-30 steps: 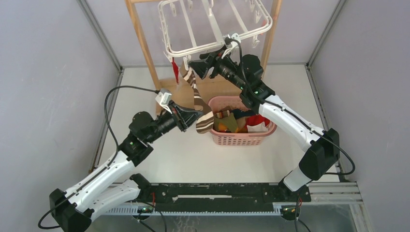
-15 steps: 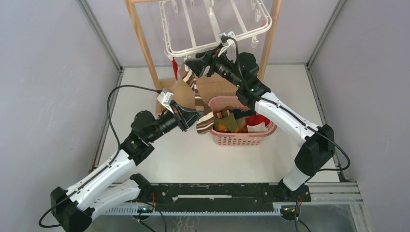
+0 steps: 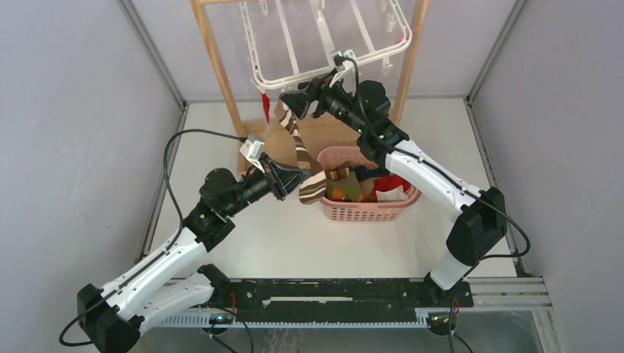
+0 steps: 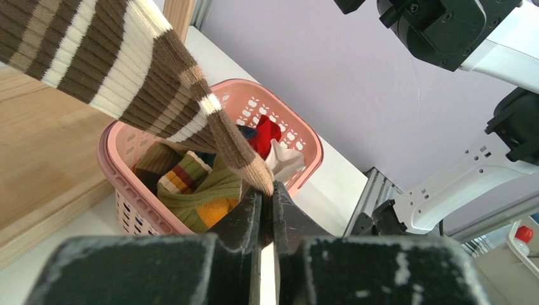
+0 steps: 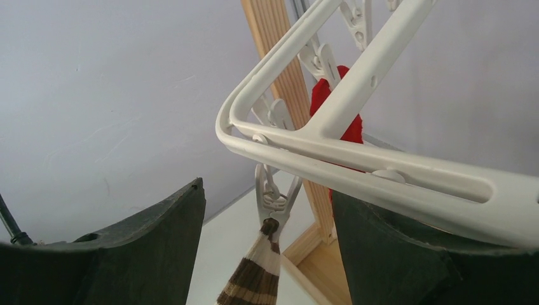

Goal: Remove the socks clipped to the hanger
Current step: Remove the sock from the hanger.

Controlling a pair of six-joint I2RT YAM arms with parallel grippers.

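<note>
At the back of the table (image 3: 294, 243), the white hanger (image 5: 381, 171) hangs from a wooden stand (image 3: 213, 55) with 2 socks on its near rail: a red sock (image 3: 266, 105) at the left corner and a striped sock (image 3: 297, 140) just beside it. The striped sock's cuff is pinched in 1 clip (image 5: 276, 187) under the rail. From there it slopes down and forward to the left gripper (image 4: 267, 197), which is clenched partway along it, the 2 fingers pressed together with the fabric between them. The sock is pulled straight between clip and gripper. The right gripper (image 3: 292, 98) is up at the rail, released. Its 2 fingers stand wide apart, 1 on each side of the clip, and touch neither clip nor sock as far as the wrist view shows. The red sock hangs behind the rail, beside the stand's post. Below, just right of the left gripper, a pink basket (image 3: 368, 212) sits on the table holding loose socks (image 4: 197, 184), red, white and striped ones among them.
</note>
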